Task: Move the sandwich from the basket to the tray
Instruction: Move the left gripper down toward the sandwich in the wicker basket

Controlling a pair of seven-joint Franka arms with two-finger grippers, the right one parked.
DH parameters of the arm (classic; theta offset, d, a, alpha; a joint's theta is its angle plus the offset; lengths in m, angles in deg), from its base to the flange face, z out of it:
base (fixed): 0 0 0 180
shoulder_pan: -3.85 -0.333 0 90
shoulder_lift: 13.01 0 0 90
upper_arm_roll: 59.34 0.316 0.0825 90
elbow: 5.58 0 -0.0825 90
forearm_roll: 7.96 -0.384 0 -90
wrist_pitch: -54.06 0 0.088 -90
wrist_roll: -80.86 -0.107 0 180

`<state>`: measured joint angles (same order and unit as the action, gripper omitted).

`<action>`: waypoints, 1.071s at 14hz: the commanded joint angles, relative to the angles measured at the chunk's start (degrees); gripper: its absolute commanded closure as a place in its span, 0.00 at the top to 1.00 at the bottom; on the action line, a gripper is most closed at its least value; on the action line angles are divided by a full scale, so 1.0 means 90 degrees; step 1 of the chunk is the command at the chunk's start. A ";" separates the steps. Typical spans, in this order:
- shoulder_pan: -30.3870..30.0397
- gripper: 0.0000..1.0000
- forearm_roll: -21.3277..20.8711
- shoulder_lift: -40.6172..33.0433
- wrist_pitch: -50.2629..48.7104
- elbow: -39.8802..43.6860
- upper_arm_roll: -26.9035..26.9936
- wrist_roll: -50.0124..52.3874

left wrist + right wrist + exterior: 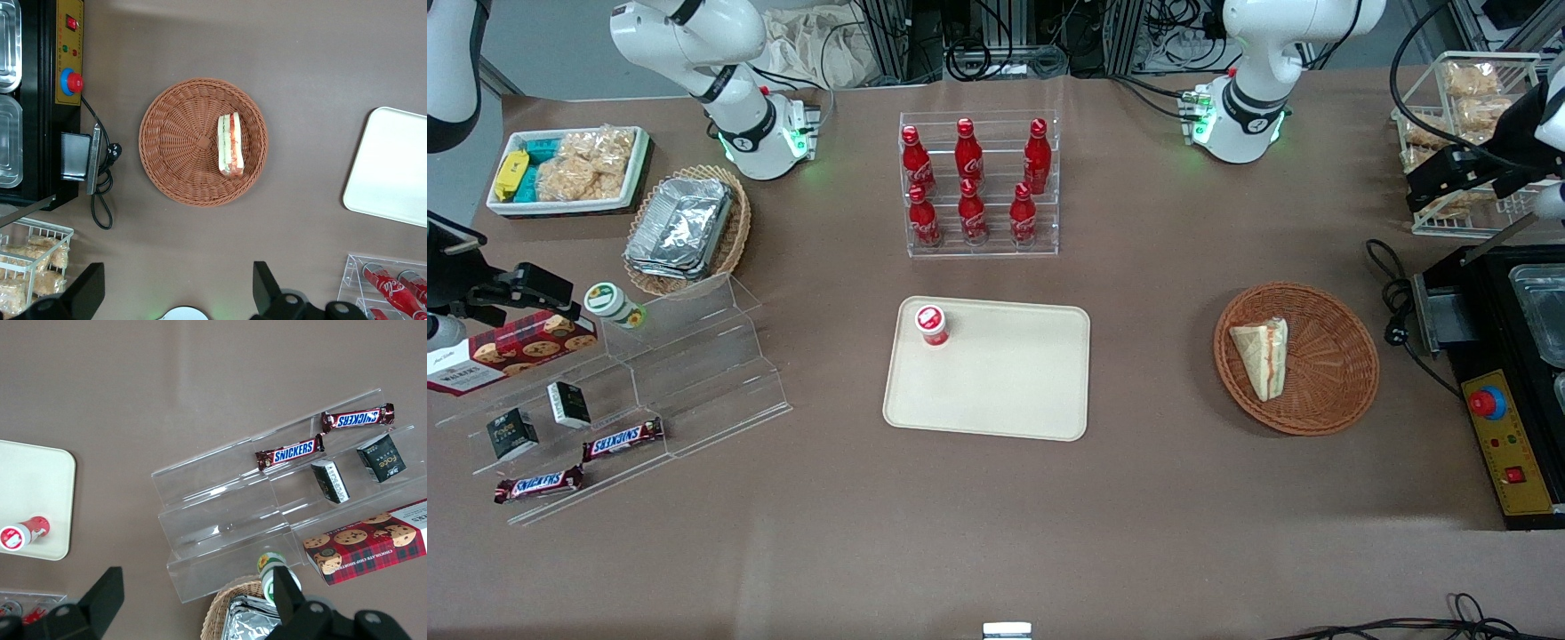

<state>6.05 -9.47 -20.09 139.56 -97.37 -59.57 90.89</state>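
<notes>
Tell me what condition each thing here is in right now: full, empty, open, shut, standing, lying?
Triangular pale-bread sandwich: lying in the basket, untouched.
Round reddish-brown wicker basket: holds only the sandwich.
Flat beige plastic tray: one small red-and-white cup standing on it near a corner, the rest bare.
Left arm's gripper: open, high above the table beside the basket, holding nothing.
Clear acrylic rack: six red bottles standing upright.

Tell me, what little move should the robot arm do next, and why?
Probably lower the gripper straight toward the sandwich. It hangs open, high above the basket, holding nothing, and the sandwich lies in the basket, not yet on the tray. So it likely has to come down first.
</notes>
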 commanded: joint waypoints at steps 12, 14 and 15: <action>0.0068 1.00 0.0353 0.1283 0.0156 -0.0044 0.0192 -0.0012; 0.0068 1.00 0.0411 0.1373 0.0944 -0.0647 0.0192 0.0085; 0.0068 1.00 0.0431 0.1421 0.1413 -0.0979 0.0192 0.0280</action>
<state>6.09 -6.58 -7.03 146.75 -101.15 -58.36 91.25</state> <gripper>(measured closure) 0.000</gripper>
